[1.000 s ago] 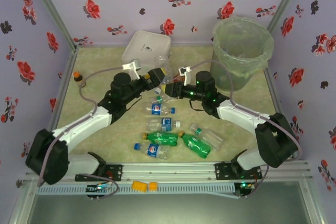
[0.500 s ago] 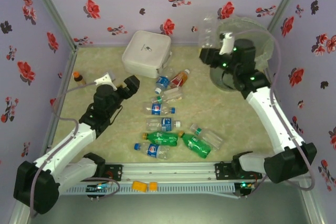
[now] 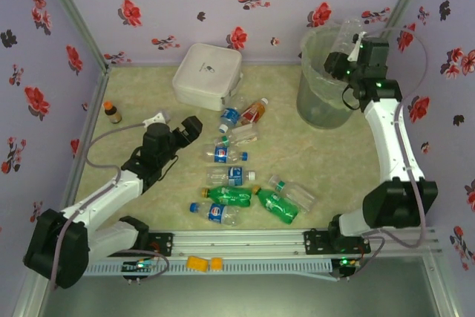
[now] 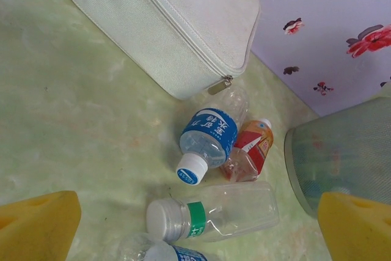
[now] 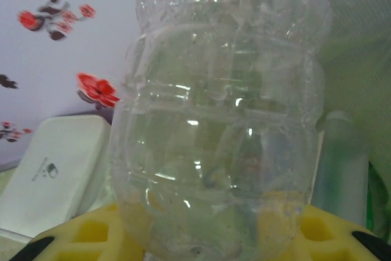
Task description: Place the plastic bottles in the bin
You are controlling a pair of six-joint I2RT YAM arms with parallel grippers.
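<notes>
Mostly the plastic bottles (image 3: 236, 176) lie on their sides in a loose cluster at the middle of the table (image 3: 148, 94), a pale green marbled surface walled on three sides by lilac panels (image 3: 96, 5) printed with red and dark flowers. One clear bottle (image 3: 347, 37) is off the table: the right gripper (image 3: 345, 57) clamps it from both sides above the open mouth of the bin (image 3: 319, 102). The bin stands in the far right corner with its bag lining folded over the rim. In the right wrist view this bottle looks crumpled and sits between the yellow pads (image 5: 91, 231), with the bag's green wall on its right.

The left gripper (image 3: 191, 125) hangs low over the table just left of the cluster, its fingers spread wide and holding nothing (the yellow fingertips (image 4: 36, 227) sit in the two bottom corners of the left wrist view). Ahead of it a blue-labelled bottle (image 4: 208, 137) lies touching a red-orange bottle (image 4: 250, 151), its base just beside the white box (image 4: 165, 22). Nearer the fingers lies a green-ringed bottle (image 4: 214, 212), clear and capped.

Two green bottles (image 3: 230, 196) lie at the near side of the cluster, close to the rail along the table's front edge. Bare table runs between the cluster and the bin, and also along the left wall, where a small brown bottle (image 3: 112, 113) stands upright.
</notes>
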